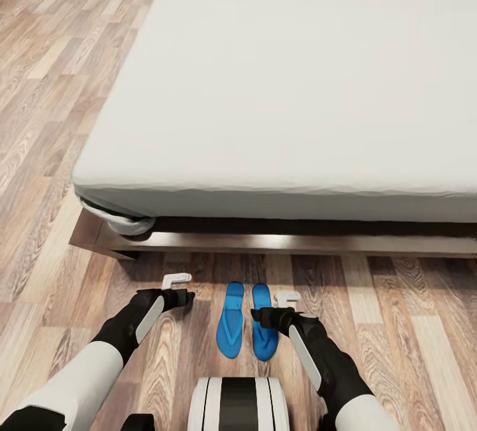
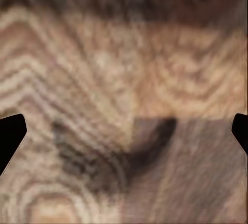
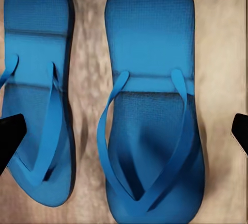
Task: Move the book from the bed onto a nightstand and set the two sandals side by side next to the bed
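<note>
Two blue sandals lie side by side on the wood floor just in front of the bed (image 1: 285,106), the left sandal (image 1: 230,328) and the right sandal (image 1: 263,322) nearly touching, heels toward the bed frame (image 1: 199,240). My right gripper (image 1: 286,298) hovers open right over the right sandal (image 3: 150,105), whose straps sit between the wide-apart fingertips (image 3: 10,133); the other sandal (image 3: 36,90) lies beside it. My left gripper (image 1: 177,281) is open above bare floor (image 2: 124,79), left of the sandals. The book and the nightstand are out of view.
The off-white mattress overhangs the dark frame, with a rumpled sheet corner (image 1: 126,222) at the bed's near left. Wood-plank floor (image 1: 46,120) runs along the bed's left side. My own base (image 1: 237,404) sits just behind the sandals.
</note>
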